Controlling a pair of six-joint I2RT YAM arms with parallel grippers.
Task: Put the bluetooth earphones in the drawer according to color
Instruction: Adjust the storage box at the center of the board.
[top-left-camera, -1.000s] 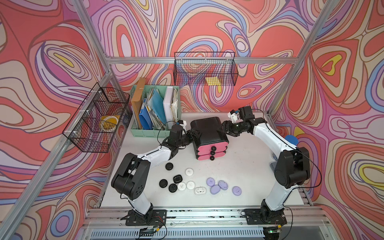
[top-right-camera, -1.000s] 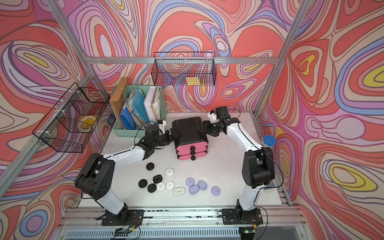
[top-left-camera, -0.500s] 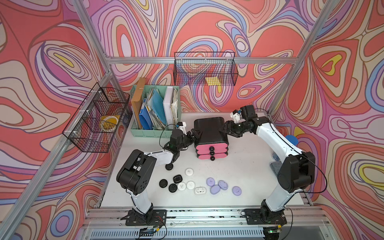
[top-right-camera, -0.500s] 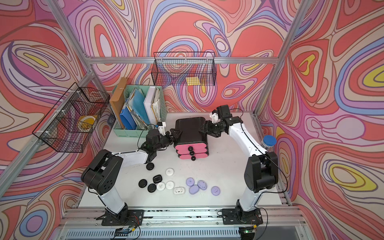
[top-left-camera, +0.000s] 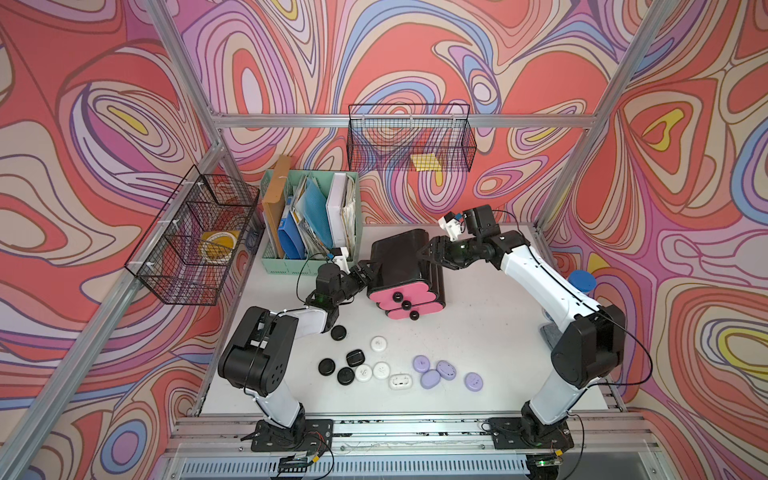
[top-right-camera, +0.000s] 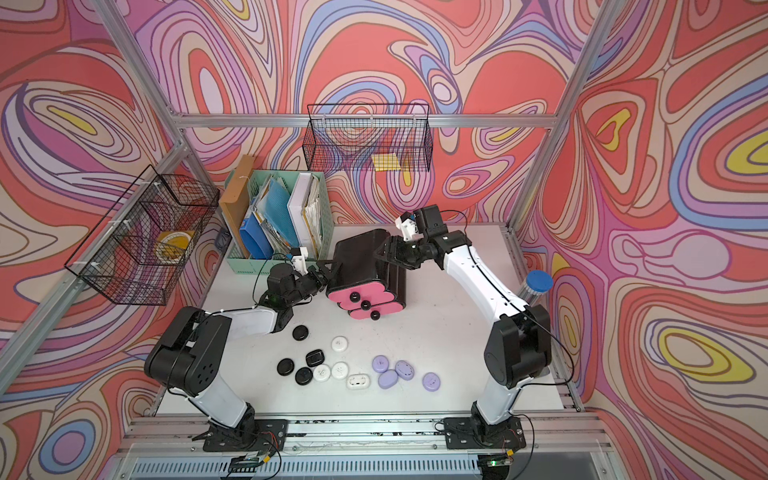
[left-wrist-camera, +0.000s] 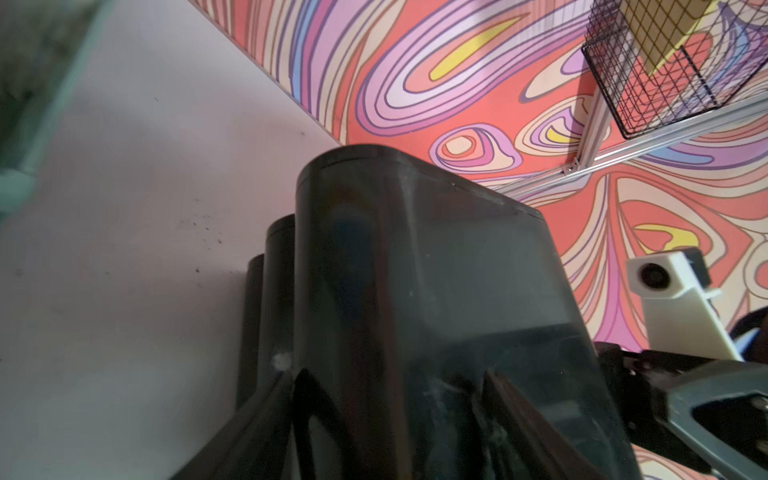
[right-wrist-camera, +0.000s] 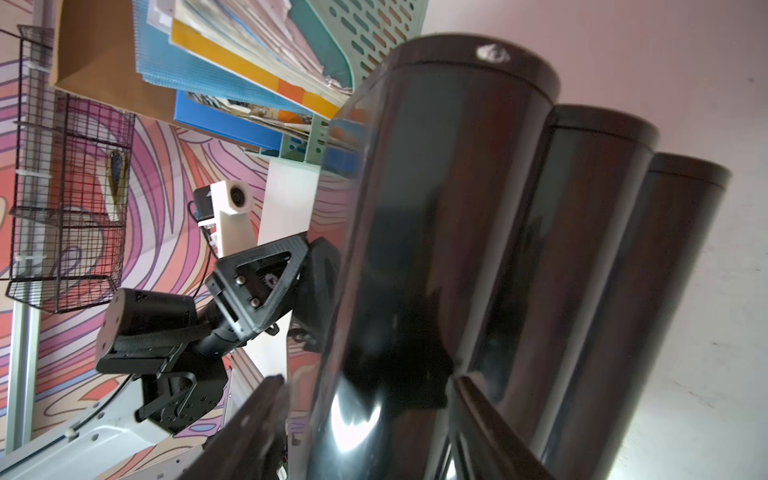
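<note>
Where the white desk (top-left-camera: 490, 332) nears the back wall, the drawer (top-left-camera: 399, 253) stands beside a mint-green file organizer (top-left-camera: 291, 266). It is a glossy black cabinet with three pink fronts and black ball knobs, and the fronts face the robot. The left claw (top-left-camera: 365, 271) is at the cabinet's left side. The right claw (top-left-camera: 432, 251) is at its right side, toward the back. In both wrist views the fingers (left-wrist-camera: 249, 428) stand about half apart with the cabinet's top tier between them. Both claws grip it. The bluetooth earphones (top-left-camera: 400, 380) lie loose on the desk in front of the cabinet, well apart from it. Four black cases (top-left-camera: 326, 367) are nearest the left arm, four white cases (top-left-camera: 378, 344) are in the middle, and four purple cases (top-left-camera: 473, 380) are to the right.
</note>
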